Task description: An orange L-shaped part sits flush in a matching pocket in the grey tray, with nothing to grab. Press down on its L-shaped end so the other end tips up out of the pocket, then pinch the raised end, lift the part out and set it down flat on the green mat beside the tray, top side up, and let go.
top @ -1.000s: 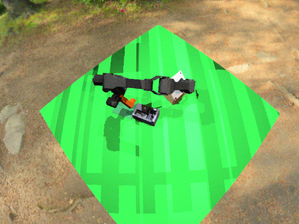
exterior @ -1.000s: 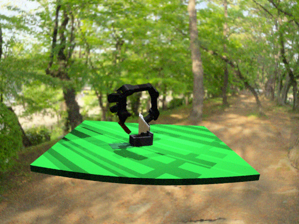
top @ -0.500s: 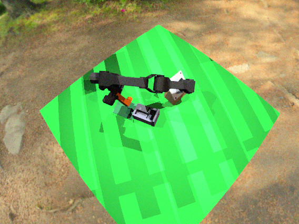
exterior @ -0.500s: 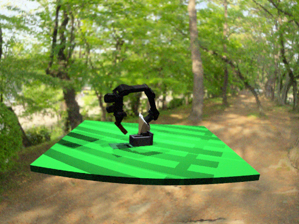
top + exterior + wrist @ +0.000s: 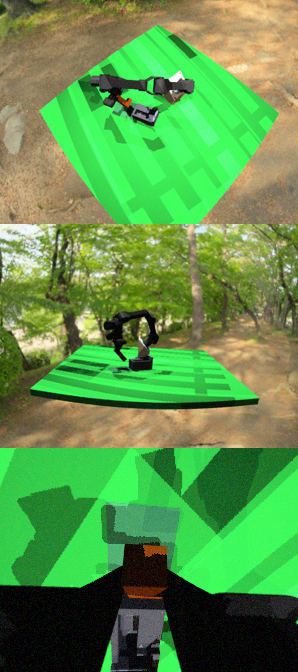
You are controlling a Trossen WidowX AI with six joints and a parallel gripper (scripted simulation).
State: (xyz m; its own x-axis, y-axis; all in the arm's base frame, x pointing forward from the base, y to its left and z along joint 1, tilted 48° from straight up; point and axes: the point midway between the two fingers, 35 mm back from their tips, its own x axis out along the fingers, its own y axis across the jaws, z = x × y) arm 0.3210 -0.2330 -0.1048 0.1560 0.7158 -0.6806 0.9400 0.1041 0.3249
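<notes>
My gripper [image 5: 117,98] [image 5: 118,349] [image 5: 143,571] is shut on the orange L-shaped part [image 5: 124,101] [image 5: 121,356] [image 5: 145,591]. It holds the part tilted in the air, clear of the grey tray [image 5: 146,114] [image 5: 140,364] [image 5: 136,638], just to the tray's left. In the wrist view the part hangs between the black fingers, and the pale green mat [image 5: 119,110] [image 5: 118,369] [image 5: 145,522] lies below and ahead of it. The tray's pocket shows empty in the top view.
The tray and mat lie on a large striped green platform [image 5: 183,147] [image 5: 170,387]. The arm's base, with a white plate [image 5: 176,76] [image 5: 141,347], stands just behind the tray. Bare dirt ground surrounds the platform.
</notes>
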